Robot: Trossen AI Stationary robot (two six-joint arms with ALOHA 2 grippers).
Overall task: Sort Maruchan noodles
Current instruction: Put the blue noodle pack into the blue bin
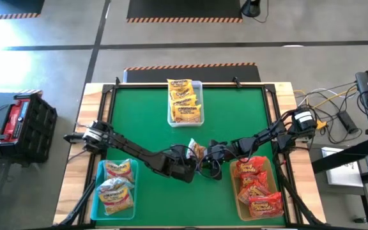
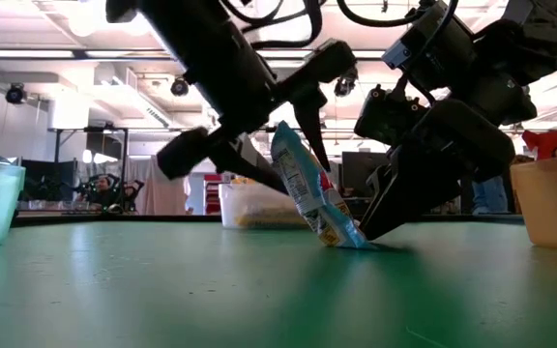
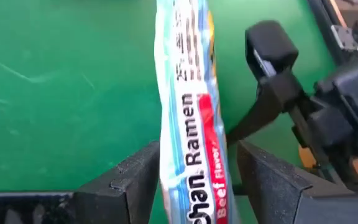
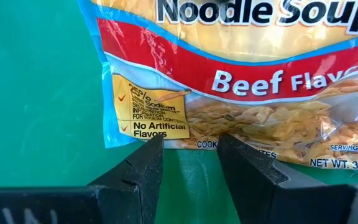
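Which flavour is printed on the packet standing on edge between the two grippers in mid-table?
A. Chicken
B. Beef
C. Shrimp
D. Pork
B: the right wrist view reads "Beef Flavor" on the red band of the packet, which stands on edge on the green table between the left gripper and the right gripper.

On the pale-blue-edged yellow plastic ramen packet (image 4: 241, 81) we read "Noodle Soup", "Beef Flavor", "No Artificial Flavors" — its edge says "Ramen".

Two black, matte, six-joint robot arms, the left arm (image 1: 130, 150) and the right arm (image 1: 267, 133), carry looping black cables, boxy wrist housings and flat, square-edged dark plastic fingers (image 4: 138, 168).
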